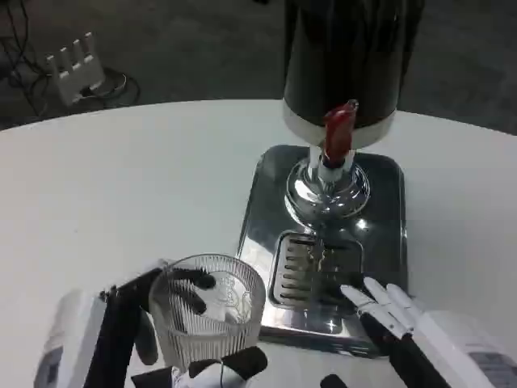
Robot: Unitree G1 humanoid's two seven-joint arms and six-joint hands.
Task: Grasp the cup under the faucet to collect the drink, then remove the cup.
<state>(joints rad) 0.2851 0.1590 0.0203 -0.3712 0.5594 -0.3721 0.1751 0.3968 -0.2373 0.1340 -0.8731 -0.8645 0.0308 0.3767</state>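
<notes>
In the head view, your left hand (174,335) has its fingers (194,281) wrapped around the ribbed glass cup (208,311), so that hand holds it: dark fingers show through the glass on the far side and the thumb curls across the near base. The cup is held upright well above the worktop (121,186), just off the near-left corner of the steel drip tray (258,210), its long axis vertical. What matters for you is this: the faucet (339,133) with its red lever lies ahead and to the right of the cup, above the slotted grate (315,271), so I judge the cup must travel right and away from you. Your right hand (388,311) hovers with its fingers spread apart above the tray's right edge, holding nothing, nearer the grate than the cup is.
</notes>
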